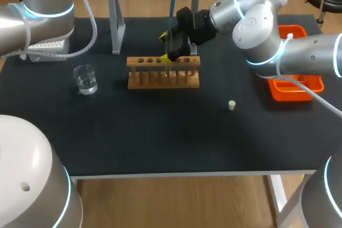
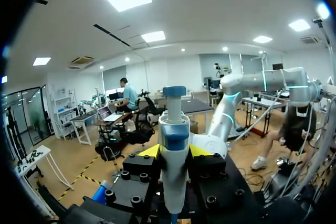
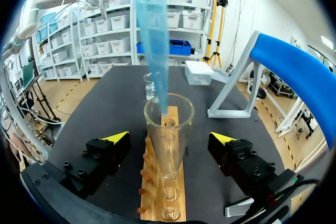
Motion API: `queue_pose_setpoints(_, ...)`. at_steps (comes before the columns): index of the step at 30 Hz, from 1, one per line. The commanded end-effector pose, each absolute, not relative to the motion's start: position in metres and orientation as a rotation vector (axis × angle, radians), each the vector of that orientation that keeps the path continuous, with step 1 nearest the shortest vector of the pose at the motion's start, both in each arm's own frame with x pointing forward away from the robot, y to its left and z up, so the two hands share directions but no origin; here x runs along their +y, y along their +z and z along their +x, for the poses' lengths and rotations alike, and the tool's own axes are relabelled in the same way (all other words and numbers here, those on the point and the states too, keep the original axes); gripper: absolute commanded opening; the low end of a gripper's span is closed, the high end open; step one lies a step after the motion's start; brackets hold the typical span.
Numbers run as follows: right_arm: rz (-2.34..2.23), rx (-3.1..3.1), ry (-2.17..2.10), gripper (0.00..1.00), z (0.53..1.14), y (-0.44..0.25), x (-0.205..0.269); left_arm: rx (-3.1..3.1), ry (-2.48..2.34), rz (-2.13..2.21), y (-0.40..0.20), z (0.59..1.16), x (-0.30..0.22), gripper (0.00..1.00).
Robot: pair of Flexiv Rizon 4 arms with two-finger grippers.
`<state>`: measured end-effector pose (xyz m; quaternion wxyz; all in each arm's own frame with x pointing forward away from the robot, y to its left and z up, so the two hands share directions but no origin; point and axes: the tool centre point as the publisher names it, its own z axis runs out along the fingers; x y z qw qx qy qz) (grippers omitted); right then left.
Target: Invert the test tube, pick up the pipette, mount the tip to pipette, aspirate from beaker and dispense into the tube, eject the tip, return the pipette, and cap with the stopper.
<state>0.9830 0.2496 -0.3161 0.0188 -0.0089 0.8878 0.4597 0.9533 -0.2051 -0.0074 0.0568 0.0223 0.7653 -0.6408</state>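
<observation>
Nearest the front edge, right of centre: stopper (image 1: 231, 105). Toward the tabletop's (image 1: 160, 132) left edge, beaker (image 1: 85, 78) with clear liquid. Near the back edge, rack (image 1: 163, 72), tube (image 3: 168, 145) upright in it between right hand's (image 3: 169, 137) parted fingers, not touching them. Above, left hand (image 2: 175, 150) clamped on upright pipette (image 2: 173, 129), blue tip (image 3: 152, 40) reaching into the tube's mouth.

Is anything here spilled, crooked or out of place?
Nothing stands out. The test tube stands upright in the rack, the pipette tip points into its mouth, the beaker is upright, and the small stopper lies alone on the table.
</observation>
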Motion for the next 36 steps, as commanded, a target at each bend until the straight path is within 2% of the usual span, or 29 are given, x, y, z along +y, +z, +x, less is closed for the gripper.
queue_pose_setpoints(1, -0.03, 2.76, 1.424, 1.0, 0.984, -0.315, 0.249, 2.323, -1.925, 0.057, 0.0, 0.948, -0.202, 0.0)
queue_pose_setpoints(16, -0.03, 2.76, 1.424, 1.0, 0.984, -0.315, 0.249, 2.293, -1.818, -0.073, 0.006, 0.918, -0.155, 0.0)
queue_pose_setpoints(36, -0.03, 2.76, 1.424, 1.0, 0.984, -0.315, 0.249, 2.233, -1.85, -0.246, -0.066, 0.837, -0.131, 0.0)
